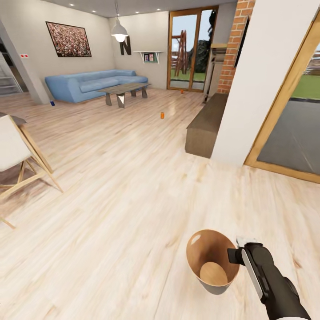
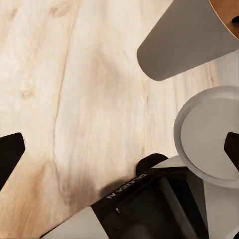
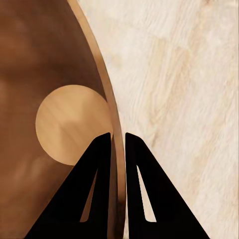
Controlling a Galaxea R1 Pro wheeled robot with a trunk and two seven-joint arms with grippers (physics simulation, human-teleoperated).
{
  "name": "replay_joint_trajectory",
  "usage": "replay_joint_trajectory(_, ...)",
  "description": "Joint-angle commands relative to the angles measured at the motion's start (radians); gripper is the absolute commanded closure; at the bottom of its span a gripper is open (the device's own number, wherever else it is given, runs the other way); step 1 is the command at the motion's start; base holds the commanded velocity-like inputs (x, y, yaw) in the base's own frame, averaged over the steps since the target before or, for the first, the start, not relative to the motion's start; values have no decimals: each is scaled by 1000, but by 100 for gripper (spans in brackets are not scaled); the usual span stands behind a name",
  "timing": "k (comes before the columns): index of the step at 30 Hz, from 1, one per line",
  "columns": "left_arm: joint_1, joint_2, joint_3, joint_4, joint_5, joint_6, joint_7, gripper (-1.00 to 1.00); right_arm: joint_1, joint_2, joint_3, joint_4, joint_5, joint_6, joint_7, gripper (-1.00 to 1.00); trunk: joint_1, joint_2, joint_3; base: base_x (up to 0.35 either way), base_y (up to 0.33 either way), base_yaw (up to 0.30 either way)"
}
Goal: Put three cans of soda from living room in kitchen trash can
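The tash can [image 1: 218, 288], grey outside with a copper rim and brown inside, hangs low over the wood floor with nothing in it. My right gripper [image 1: 235, 254] is shut on its rim, one finger inside and one outside [image 3: 118, 135]. Far ahead on the living room floor stand three cans of soda: an orange one [image 1: 162, 115], another orange one [image 1: 182, 90] near the glass door, and a dark blue one [image 1: 52, 103] by the sofa's end. My left gripper [image 2: 119, 149] is open over bare floor, with the tash can's grey wall [image 2: 184, 45] beside it.
A light-blue sofa [image 1: 89, 84] and grey coffee table [image 1: 124, 89] stand at the back. A wooden chair [image 1: 18, 151] is at the left. A dark low bench [image 1: 206, 124] and a white wall [image 1: 262, 80] are at the right. Open floor lies between.
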State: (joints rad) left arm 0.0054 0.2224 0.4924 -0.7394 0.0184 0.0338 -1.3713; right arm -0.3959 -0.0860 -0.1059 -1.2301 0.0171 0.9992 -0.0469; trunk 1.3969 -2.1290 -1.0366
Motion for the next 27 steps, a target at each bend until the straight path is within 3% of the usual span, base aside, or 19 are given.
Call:
replay_joint_trajectory(1, 0, 0, 0, 0, 0, 0, 0, -100, 0, 0, 0, 0, -11, -1, 5, 100, 0, 0, 0, 347, 0, 256)
replay_joint_trajectory(20, 0, 0, 0, 0, 0, 0, 0, -100, 0, 0, 0, 0, -11, -1, 5, 100, 0, 0, 0, 347, 0, 249)
replay_joint_trajectory(27, 0, 0, 0, 0, 0, 0, 0, -100, 0, 0, 0, 0, -11, -1, 5, 100, 0, 0, 0, 347, 0, 83)
